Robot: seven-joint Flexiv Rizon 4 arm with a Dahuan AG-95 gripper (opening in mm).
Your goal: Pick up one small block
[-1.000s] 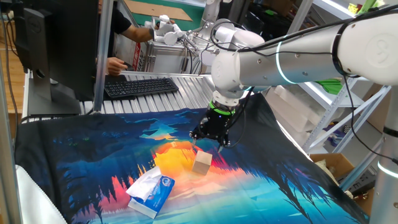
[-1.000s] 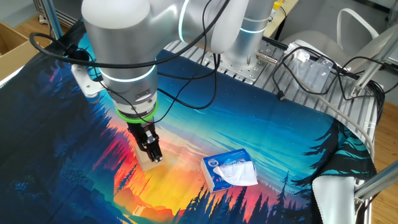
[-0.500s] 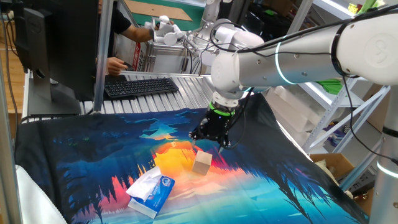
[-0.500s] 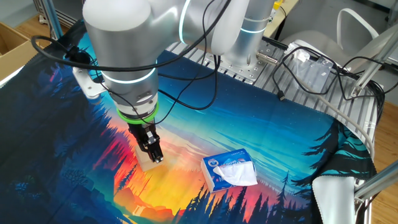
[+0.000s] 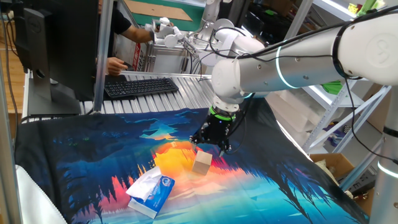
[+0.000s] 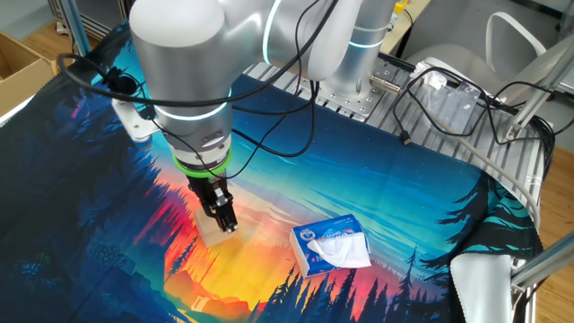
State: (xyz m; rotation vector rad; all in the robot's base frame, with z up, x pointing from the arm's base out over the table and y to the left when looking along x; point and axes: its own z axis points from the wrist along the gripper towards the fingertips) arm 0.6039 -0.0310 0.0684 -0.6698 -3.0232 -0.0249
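Note:
The small block (image 5: 202, 163) is a light-tan wooden cube on the colourful cloth, near the orange patch. In the other fixed view the block (image 6: 212, 239) is partly hidden behind the fingers. My gripper (image 5: 210, 144) hangs just above and slightly behind the block, pointing down, with its jaws spread and nothing between them. In the other fixed view the gripper (image 6: 225, 222) is seen edge-on, right over the block. The fingertips do not enclose the cube.
A white-and-blue tissue pack (image 5: 151, 193) lies front left of the block; it also shows in the other fixed view (image 6: 332, 247). A keyboard (image 5: 140, 87) and a monitor (image 5: 56, 43) stand at the back, with a person's hand nearby. A cardboard box (image 6: 18, 67) sits beside the table.
The arm has shifted slightly, carrying the gripper a little sideways over the block. The block and tissue pack have not moved.

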